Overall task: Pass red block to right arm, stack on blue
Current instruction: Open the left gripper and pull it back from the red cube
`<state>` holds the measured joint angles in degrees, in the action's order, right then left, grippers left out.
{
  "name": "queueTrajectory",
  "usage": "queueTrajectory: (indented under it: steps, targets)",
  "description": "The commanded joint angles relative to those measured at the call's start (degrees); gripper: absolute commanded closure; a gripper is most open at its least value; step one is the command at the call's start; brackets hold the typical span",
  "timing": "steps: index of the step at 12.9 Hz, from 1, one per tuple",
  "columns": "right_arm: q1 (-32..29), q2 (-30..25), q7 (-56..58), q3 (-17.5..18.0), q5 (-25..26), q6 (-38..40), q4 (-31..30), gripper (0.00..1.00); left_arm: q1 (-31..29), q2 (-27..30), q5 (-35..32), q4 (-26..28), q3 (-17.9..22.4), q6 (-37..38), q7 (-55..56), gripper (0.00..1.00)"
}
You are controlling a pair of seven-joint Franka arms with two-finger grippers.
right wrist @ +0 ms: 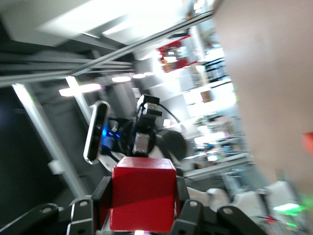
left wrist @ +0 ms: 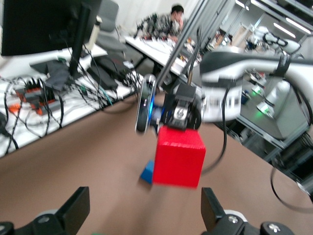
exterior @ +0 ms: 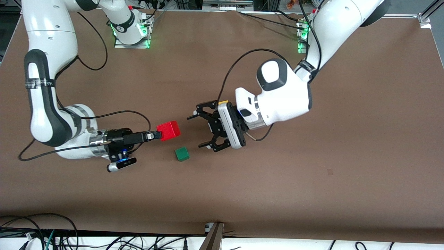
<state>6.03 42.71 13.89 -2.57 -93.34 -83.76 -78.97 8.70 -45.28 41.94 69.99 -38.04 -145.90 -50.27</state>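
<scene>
The red block [exterior: 168, 130] is held above the table in my right gripper [exterior: 160, 134], whose slim black fingers are shut on it. In the right wrist view the red block [right wrist: 143, 198] sits between the fingers [right wrist: 101, 196]. My left gripper [exterior: 195, 132] is open and empty, facing the block a short way off toward the right arm's end. In the left wrist view its fingers [left wrist: 76, 209] stand wide apart, with the red block [left wrist: 179, 156] ahead of them. The blue cube [left wrist: 147, 173] lies on the table below the block; it does not show in the front view.
A green cube [exterior: 181, 153] lies on the brown table [exterior: 312, 173], farther from the front camera than the red block and between the two grippers. Cables trail from both wrists over the table.
</scene>
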Motion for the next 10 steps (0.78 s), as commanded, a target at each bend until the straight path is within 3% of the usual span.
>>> queueTrajectory:
  steps: [1, 4, 8, 10]
  targets:
    - [-0.8, -0.6, -0.2, -2.9, 9.6, 1.5, 4.9, 0.91, -1.4, 0.5, 0.6, -0.9, 4.6, 10.3, 0.8, 0.0]
    - [-1.6, -3.1, 0.5, -5.2, 23.1, 2.6, 6.8, 0.91, -1.8, 0.5, 0.7, -2.7, 12.7, 23.2, 0.9, 0.0]
    - [-1.0, -10.1, 2.0, -5.3, 46.2, -0.9, 6.8, 0.91, -1.9, 0.6, 0.7, -3.2, 22.9, 36.1, 6.5, 0.0]
    - [-0.2, -12.6, 2.0, -4.9, 55.4, -2.9, 6.3, 0.91, -2.2, 0.9, 0.6, -3.2, 29.8, 42.2, 9.3, 0.0]
